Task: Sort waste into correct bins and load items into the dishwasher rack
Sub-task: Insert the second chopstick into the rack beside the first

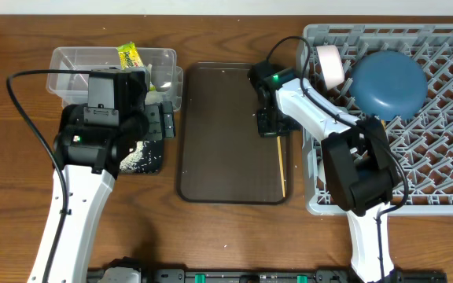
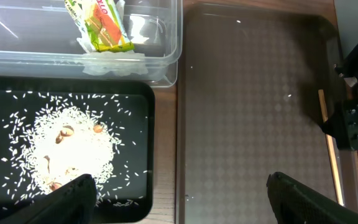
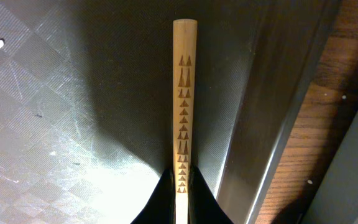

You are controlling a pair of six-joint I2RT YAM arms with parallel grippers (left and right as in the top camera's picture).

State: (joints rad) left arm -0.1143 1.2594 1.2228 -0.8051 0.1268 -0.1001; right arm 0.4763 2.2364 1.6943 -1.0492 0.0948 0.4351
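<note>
A thin wooden chopstick (image 3: 184, 93) with a printed triangle pattern lies on the dark brown serving tray (image 3: 55, 112) near its right rim. My right gripper (image 3: 182, 186) is shut on the chopstick's far end; from overhead the chopstick (image 1: 281, 165) runs toward the table front from the right gripper (image 1: 272, 127). My left gripper (image 2: 182, 205) hangs open over the gap between the black tray (image 2: 135, 106) of rice scraps (image 2: 73, 146) and the serving tray. The yellow-green wrapper (image 2: 98, 25) lies in the clear tub (image 2: 160, 62). The grey rack (image 1: 415, 149) holds a dark blue plate (image 1: 388, 85) and a white bowl (image 1: 330, 65).
The serving tray (image 1: 226, 134) lies between the bins and the rack. The rack's left wall (image 1: 311, 169) stands close to the right of the chopstick, with a strip of wooden table (image 3: 328, 124) between. The left arm (image 1: 93, 149) covers part of the black tray.
</note>
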